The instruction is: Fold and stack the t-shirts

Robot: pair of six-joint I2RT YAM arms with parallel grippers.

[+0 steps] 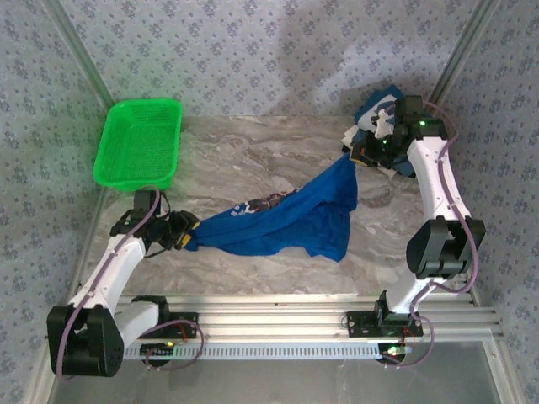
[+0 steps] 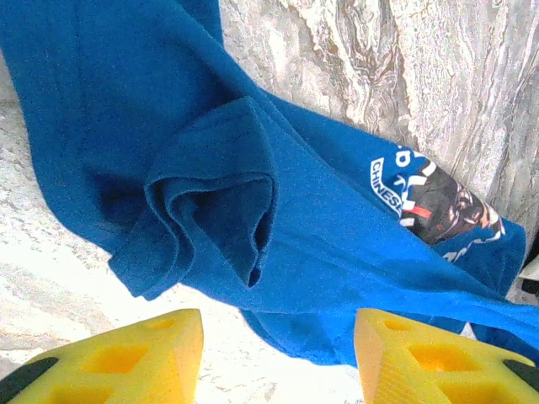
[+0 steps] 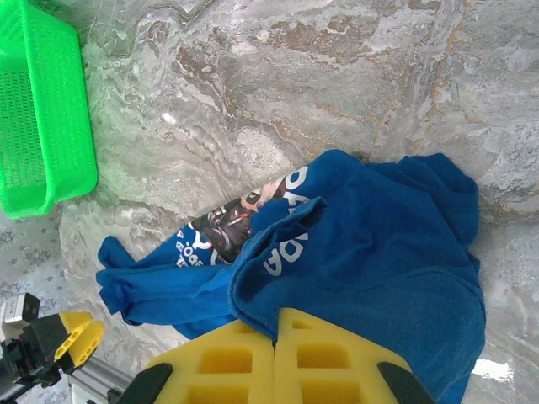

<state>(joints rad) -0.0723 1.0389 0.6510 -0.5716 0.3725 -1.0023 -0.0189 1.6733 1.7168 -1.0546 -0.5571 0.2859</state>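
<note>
Noted: right hand (image 3: 276, 318) clamps royal-blue t-shirt (image 1: 286, 220) at its 2 o'clock end, probably to stretch it flat; left hand (image 2: 276, 330) sits fingers apart at 8 o'clock.

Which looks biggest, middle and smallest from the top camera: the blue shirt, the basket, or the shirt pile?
1. blue shirt, stretched out wide.
2. basket.
3. shirt pile, though the right arm hides part of it.

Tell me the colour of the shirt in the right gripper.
T-shirt: royal blue, white-and-red print; clearest in left wrist view.
</note>
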